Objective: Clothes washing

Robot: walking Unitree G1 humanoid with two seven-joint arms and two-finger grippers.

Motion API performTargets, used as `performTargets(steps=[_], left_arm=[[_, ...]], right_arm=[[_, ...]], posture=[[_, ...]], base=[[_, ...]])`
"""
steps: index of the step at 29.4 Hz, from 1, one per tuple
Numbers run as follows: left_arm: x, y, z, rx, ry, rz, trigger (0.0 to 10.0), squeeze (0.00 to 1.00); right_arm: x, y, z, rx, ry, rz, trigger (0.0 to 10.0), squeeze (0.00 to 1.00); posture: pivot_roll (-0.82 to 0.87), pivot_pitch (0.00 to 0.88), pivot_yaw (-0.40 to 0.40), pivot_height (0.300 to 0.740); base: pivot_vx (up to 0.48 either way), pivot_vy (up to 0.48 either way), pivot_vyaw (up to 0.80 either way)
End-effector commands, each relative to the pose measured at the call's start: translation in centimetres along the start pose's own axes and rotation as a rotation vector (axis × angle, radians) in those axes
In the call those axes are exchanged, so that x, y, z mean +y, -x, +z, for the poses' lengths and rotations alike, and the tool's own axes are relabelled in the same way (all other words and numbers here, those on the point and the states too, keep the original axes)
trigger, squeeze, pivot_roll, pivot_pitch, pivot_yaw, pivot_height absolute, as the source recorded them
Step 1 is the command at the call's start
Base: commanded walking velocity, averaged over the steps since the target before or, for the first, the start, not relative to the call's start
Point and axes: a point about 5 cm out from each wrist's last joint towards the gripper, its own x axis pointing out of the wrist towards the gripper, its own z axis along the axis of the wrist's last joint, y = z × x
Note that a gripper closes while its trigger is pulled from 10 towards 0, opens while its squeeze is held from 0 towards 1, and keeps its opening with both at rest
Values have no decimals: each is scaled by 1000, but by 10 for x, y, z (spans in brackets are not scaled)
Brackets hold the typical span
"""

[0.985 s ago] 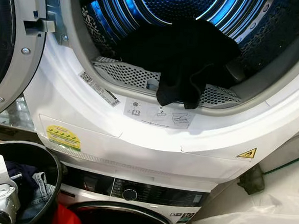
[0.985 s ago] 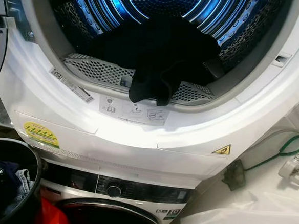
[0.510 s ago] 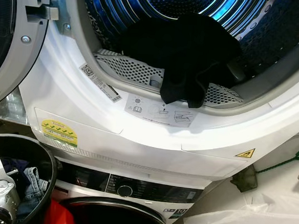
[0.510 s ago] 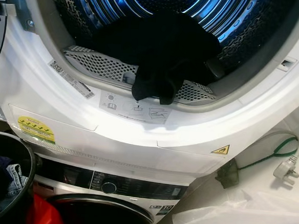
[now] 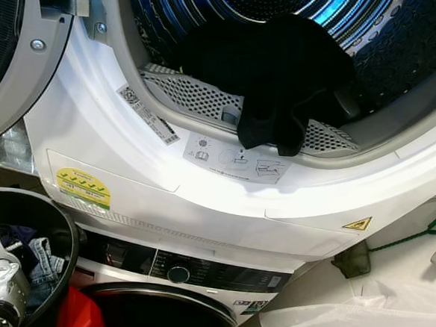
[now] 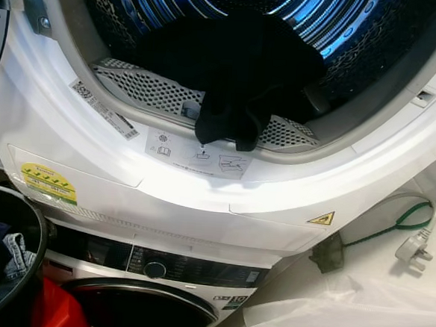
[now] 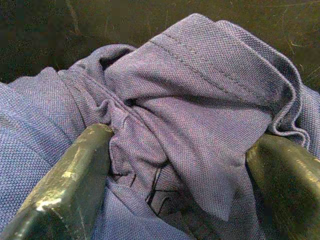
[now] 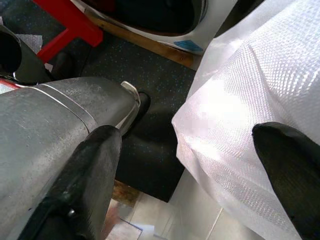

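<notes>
The robot's left hand [image 7: 175,165] is down inside the black laundry basket [image 5: 62,235], fingers spread wide on either side of a bunched purple-blue polo shirt [image 7: 200,110], not yet clenched on it. So the step in hand looks like picking the next garment out of the basket to load it.

To do that well, it should probably push the fingers a bit deeper into that thick fold in the middle before squeezing, since the fabric is loose and a shallow pinch could catch just one layer and slip. Then lift straight up so the shirt clears the basket rim without dragging the other clothes out with it.

Containers: the basket sits low at the robot's left and also holds some denim [image 5: 45,260]. The top machine's door is open, and a black garment [image 5: 284,78] is already in the drum [image 5: 177,3], with one end hanging over the perforated lip toward the front. That flap would want tucking in before the door shuts. Below it is a second machine [image 5: 180,275] with a dial.

The right hand [image 8: 190,185] hangs idle near the floor beside a white plastic sheet [image 8: 250,80], fingers spread apart, grasping nothing.
</notes>
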Motion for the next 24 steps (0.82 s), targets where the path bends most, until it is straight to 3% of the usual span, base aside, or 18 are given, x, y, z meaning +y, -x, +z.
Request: performTargets(steps=[1,12,24], left_arm=[[-1,8,-34,136,1,-3,0,0],[-4,8,-33,138,8,-17,0,0],[-5,10,-37,136,6,-28,0,0]], right_arm=[[-6,7,-6,22,-9,-22,10000,0],[-5,6,-3,24,-19,-26,10000,0],[-2,7,-12,45,-29,-27,10000,0]], posture=[[-163,110,-340,740],[-178,123,-332,740],[-156,79,-313,740]], base=[[0,0,0],[0,0,0],[0,0,0]])
